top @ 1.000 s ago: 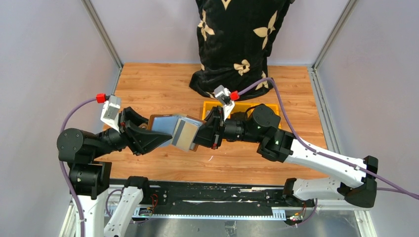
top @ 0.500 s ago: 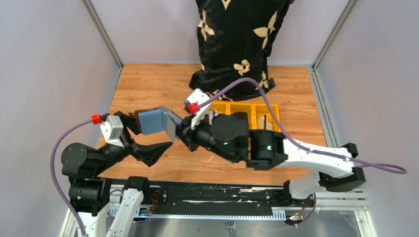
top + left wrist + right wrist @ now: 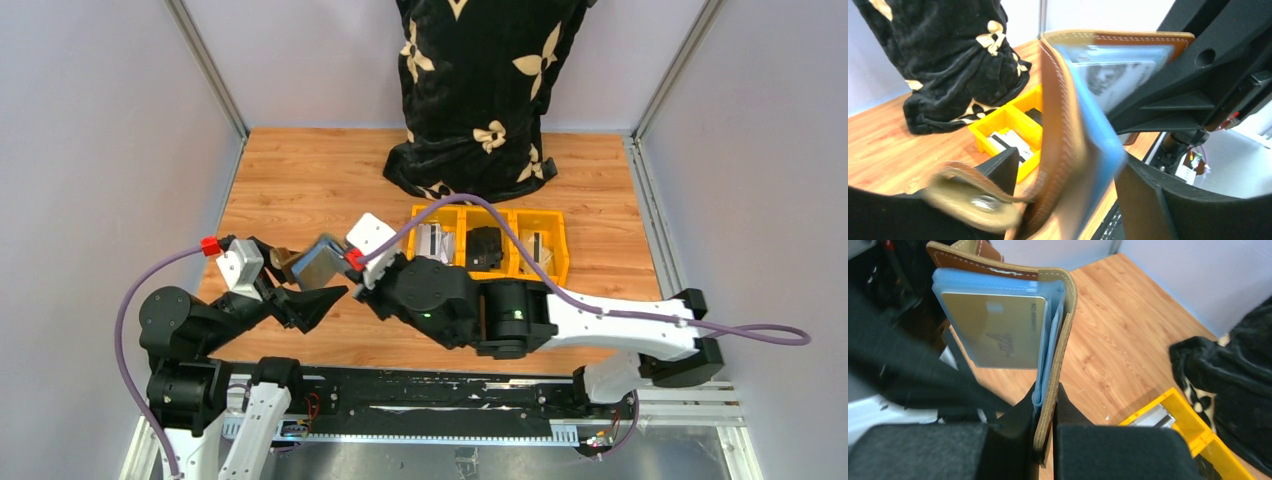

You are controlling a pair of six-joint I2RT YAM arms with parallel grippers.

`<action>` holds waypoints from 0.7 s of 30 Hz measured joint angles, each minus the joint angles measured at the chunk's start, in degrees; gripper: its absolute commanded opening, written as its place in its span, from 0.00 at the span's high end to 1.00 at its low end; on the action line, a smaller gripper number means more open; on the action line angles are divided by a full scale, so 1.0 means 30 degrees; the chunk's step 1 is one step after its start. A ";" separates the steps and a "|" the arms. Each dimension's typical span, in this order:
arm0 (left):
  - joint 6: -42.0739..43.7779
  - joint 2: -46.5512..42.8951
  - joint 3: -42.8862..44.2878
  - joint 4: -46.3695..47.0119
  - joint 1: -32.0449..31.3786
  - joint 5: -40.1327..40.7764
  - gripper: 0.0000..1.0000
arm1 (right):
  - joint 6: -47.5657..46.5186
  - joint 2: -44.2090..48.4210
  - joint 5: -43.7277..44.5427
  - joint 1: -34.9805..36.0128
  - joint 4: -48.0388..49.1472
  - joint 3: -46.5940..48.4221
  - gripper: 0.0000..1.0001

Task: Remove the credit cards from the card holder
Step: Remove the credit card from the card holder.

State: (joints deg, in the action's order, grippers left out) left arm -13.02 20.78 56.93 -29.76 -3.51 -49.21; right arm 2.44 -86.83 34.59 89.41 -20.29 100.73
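At the right wrist only, gold card (image 3: 998,332) inside card holder (image 3: 973,261), tight between right fingers (image 3: 1070,412); left fingers (image 3: 1148,205) wide.

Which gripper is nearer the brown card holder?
Right: the right gripper is shut on the card holder. The left gripper is open, one finger either side of it.

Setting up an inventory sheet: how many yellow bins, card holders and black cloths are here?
Bins: 3
Card holder: 1
Black cloth: 1
Total: 5
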 measured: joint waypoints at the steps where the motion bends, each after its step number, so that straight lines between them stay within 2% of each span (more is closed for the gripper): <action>1: 0.0182 0.0007 0.0102 -0.0160 0.0000 -0.0022 0.41 | -0.0102 0.0707 -0.0525 0.0000 0.0459 -0.0991 1.00; 7: -0.0291 0.0313 0.1086 0.0066 0.0000 -0.1508 0.57 | -0.0284 0.4947 -0.5406 -0.0058 0.2186 -0.5355 1.00; 10: -0.2375 0.0758 0.1304 0.1413 -0.0036 -0.3636 0.67 | -0.0153 0.6652 -0.7796 -0.0233 0.3636 -0.7249 1.00; 12: -0.4707 0.1158 0.1086 0.3206 -0.0058 -0.5056 0.68 | -0.0022 0.7337 -0.8983 -0.0408 0.4379 -0.8014 1.00; 15: -0.8568 0.1829 0.0568 0.6521 -0.0109 -0.6754 0.65 | 0.0342 0.8131 -1.0499 -0.0845 0.5217 -0.8823 1.00; 19: -1.1380 0.2484 0.0503 0.8714 -0.0117 -0.7643 0.47 | 0.0852 0.8757 -1.2305 -0.1727 0.5880 -0.9500 1.00; 21: -1.2364 0.2586 0.0503 0.9377 -0.0109 -0.7686 0.44 | 0.1297 0.9078 -1.3500 -0.2419 0.5916 -0.9814 1.00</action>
State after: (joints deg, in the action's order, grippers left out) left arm -50.11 28.53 58.43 -1.63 -3.84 -72.27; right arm 6.33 -59.59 -5.91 82.15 -2.55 71.29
